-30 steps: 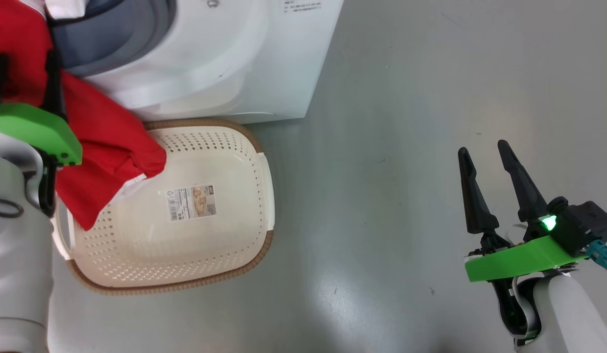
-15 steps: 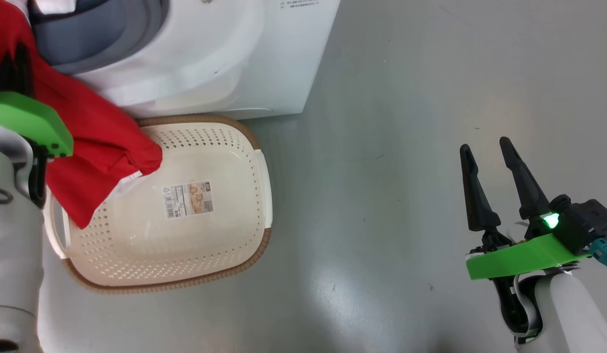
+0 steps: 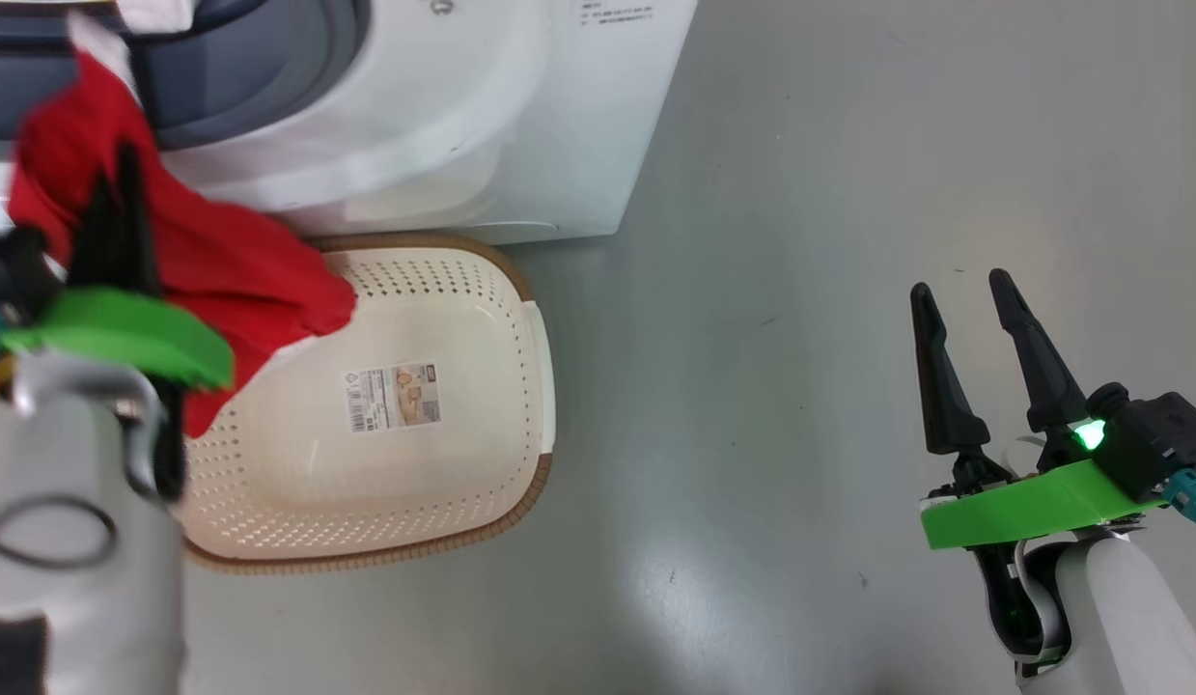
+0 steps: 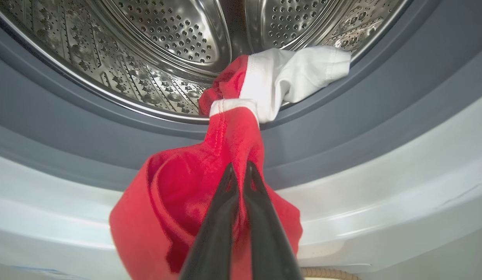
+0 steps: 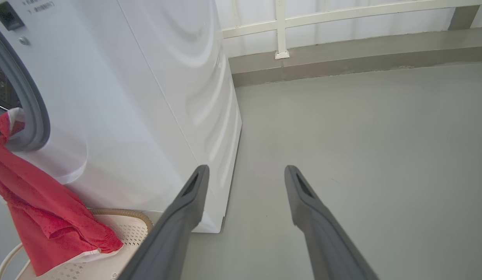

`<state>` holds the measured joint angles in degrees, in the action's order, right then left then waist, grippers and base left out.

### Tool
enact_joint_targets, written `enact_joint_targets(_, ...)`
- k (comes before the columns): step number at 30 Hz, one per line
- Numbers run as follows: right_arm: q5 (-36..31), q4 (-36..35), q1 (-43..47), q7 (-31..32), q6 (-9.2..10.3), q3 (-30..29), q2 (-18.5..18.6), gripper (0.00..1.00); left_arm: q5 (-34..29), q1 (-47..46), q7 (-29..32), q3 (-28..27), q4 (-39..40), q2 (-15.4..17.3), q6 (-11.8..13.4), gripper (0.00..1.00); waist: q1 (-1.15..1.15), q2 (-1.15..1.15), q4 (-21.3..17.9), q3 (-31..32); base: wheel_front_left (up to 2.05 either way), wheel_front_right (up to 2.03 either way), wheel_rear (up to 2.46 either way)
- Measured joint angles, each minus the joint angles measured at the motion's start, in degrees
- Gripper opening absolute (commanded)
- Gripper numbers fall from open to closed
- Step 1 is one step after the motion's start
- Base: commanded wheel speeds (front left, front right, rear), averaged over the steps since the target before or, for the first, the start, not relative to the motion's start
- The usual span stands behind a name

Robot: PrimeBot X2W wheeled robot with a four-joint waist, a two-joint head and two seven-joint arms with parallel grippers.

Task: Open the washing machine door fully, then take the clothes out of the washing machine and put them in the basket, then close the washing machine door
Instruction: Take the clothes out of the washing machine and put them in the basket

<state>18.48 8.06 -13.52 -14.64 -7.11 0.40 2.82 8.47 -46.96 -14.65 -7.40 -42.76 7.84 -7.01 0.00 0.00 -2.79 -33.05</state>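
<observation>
My left gripper [image 4: 240, 168] is shut on the red garment of the clothes [image 4: 178, 202], just below the mouth of the washing machine [image 4: 381, 175]. The red fabric [image 3: 231, 270] drapes from the grey-blue rubber ring [image 4: 69, 128] down over the far-left corner of the basket [image 3: 520, 473], which stands on the floor against the machine's front. A white piece [image 4: 295, 77] lies on the lip of the steel drum [image 4: 155, 35]. My right gripper [image 3: 959, 285] is open and empty over the floor, far to the right. The washing machine door is out of view.
Grey floor [image 3: 800, 386] spreads to the right of the washing machine [image 5: 147, 97] and the basket [image 5: 124, 229]. In the right wrist view a low kerb with a white railing [image 5: 279, 31] runs along the far side.
My left gripper has shut on the red garment. The head view has shifted slightly. The right arm has not moved.
</observation>
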Motion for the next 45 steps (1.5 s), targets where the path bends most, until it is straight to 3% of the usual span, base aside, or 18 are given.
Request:
enact_joint_targets(4, 0.0, 0.0, 0.0, 0.0, 0.00, 0.0, 0.0, 1.00, 0.7, 7.7, 0.0, -0.3, 5.3, -2.9, -0.1, 0.00, 0.00, 0.00, 0.5, 0.2, 0.00, 0.00, 0.00)
enact_joint_targets(10, -0.1, -0.1, 0.0, 0.0, 0.00, -0.1, 0.0, 1.00, 2.1, 13.7, 0.0, 0.2, 6.0, -5.1, -0.1, 0.00, 0.00, 0.00, 1.0, -0.2, 0.00, 0.00, 0.00)
enact_joint_targets(26, -0.1, -0.5, -1.5, 0.0, 0.00, 0.4, 0.0, 1.00, 2.2, 7.6, 0.0, 5.5, -12.4, -4.9, -0.2, 0.01, 0.00, 0.00, -0.8, -4.4, 0.00, 0.00, 0.00)
enact_joint_targets(27, -0.1, -0.5, -1.7, 0.0, 0.00, 0.5, 0.0, 1.00, 2.2, 7.0, 0.0, 5.6, -13.2, -4.8, -0.2, 0.11, 0.00, 0.00, -1.0, -4.5, 0.00, 0.00, 0.00)
enact_joint_targets(28, -0.1, -0.5, -1.9, 0.0, 0.00, 0.5, 0.0, 1.00, 2.2, 6.6, 0.0, 5.6, -13.7, -4.7, -0.2, 0.35, 0.00, 0.00, -1.1, -4.7, 0.00, 0.00, 0.00)
enact_joint_targets(29, -0.1, -0.5, -2.1, 0.0, 0.00, 0.5, 0.0, 1.00, 2.2, 6.4, 0.0, 5.6, -14.0, -4.6, -0.2, 0.45, 0.00, 0.00, -1.2, -4.8, 0.00, 0.00, 0.00)
enact_joint_targets(30, -0.1, -0.5, -2.2, 0.0, -0.01, 0.5, 0.0, 1.00, 2.2, 6.1, 0.0, 5.6, -14.4, -4.5, -0.2, 0.89, 0.00, 0.00, -1.4, -4.8, 0.00, 0.00, 0.00)
enact_joint_targets(31, -0.1, -0.5, -2.2, 0.0, -0.01, 0.5, 0.0, 1.00, 2.2, 5.8, 0.0, 5.7, -14.6, -4.5, -0.2, 0.99, 0.00, 0.00, -1.4, -4.8, 0.00, 0.00, 0.00)
enact_joint_targets(45, -0.1, 0.2, -2.0, 0.0, 0.00, 0.5, 0.0, 1.00, 3.0, 5.9, 0.0, 6.4, -13.5, -4.1, -0.2, 1.00, 0.00, 0.00, -1.0, -2.4, 0.00, 0.00, 0.00)
